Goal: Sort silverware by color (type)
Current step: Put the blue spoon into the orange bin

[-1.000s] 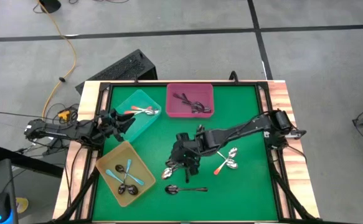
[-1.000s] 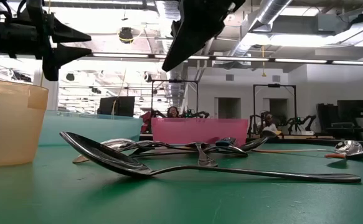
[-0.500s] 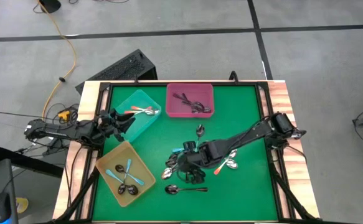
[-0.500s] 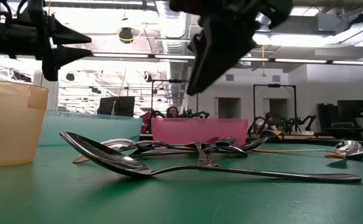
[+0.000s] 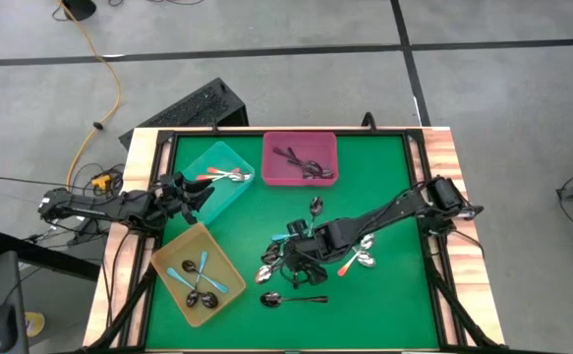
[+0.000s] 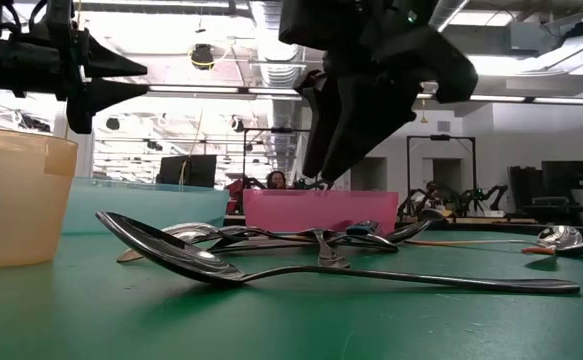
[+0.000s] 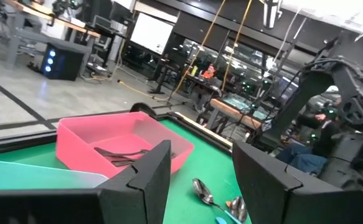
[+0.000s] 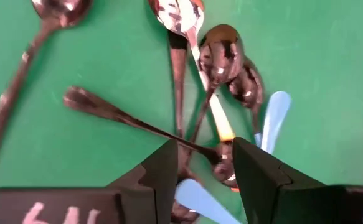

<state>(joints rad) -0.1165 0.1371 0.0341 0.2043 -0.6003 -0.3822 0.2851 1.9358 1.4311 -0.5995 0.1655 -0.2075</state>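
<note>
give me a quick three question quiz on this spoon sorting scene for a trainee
1. True or false: the right gripper hangs over the heap of spoons in the table's middle.
2. Which tray holds the blue-handled spoons? A pink B yellow C teal
3. Fill in: the left gripper is over the ____ tray.

Key: 1 true. 2 B, the yellow tray. 3 teal.

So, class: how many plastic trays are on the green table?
3: the teal tray at far left, pink tray beside it, yellow tray near left.
</note>
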